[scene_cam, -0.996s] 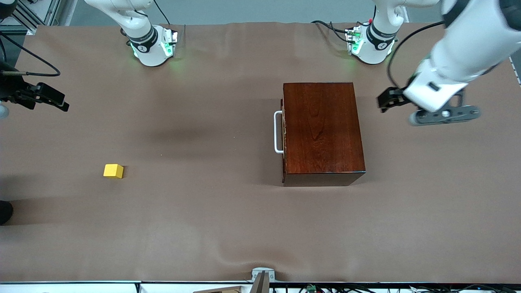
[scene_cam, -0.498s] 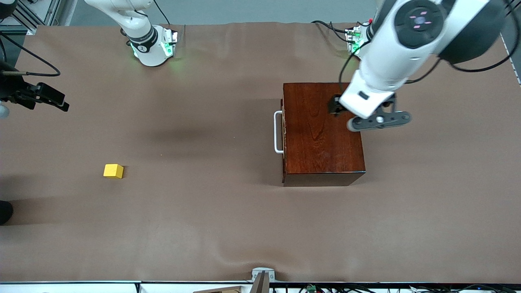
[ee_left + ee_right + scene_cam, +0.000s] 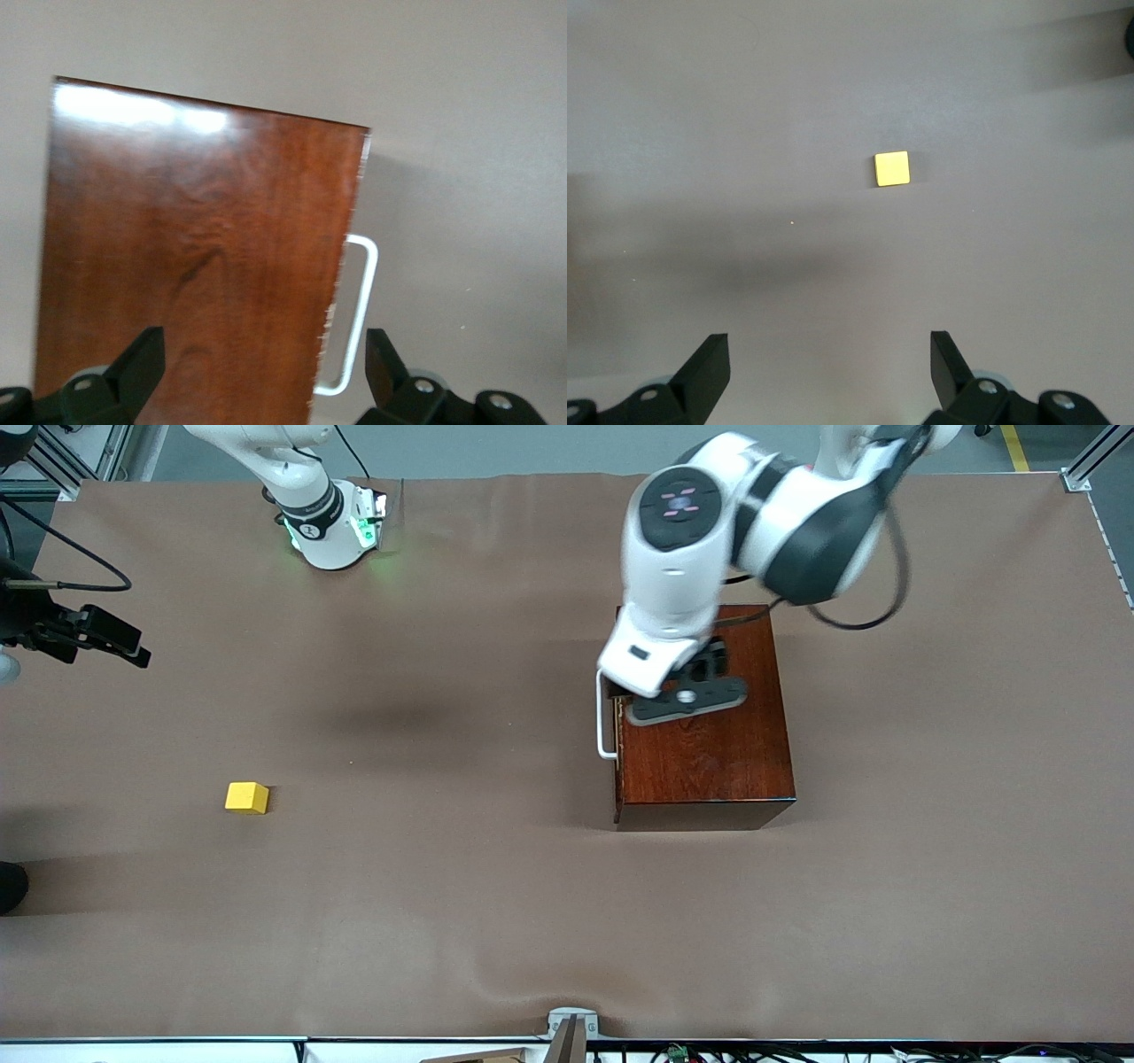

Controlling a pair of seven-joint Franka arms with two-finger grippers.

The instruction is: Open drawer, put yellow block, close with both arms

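Drawer (image 3: 617, 717) sits fully shut in the glossy mahogany box (image 3: 709, 744); its white bar handle (image 3: 604, 717) faces the right arm's end of the table. Left gripper (image 3: 266, 372) hangs over the box top, at the edge above the drawer front, fingers spread wide, holding nothing. In the left wrist view the handle (image 3: 359, 319) shows between the two fingertips (image 3: 142, 359), apart from both.

Yellow block (image 3: 246, 797) lies on the table well apart from the box, toward the right arm's end and slightly nearer the front camera than the drawer handle. Right gripper (image 3: 831, 372) waits in the air at that end of the table, fingers fully apart and empty; its wrist view looks down on the block (image 3: 891, 168), which lies clear of the fingers.

Table is covered with a brown cloth (image 3: 443, 921), slightly rippled near the front edge. Right arm's base (image 3: 332, 531) glows green. Cables (image 3: 71, 576) trail at the table's edge.
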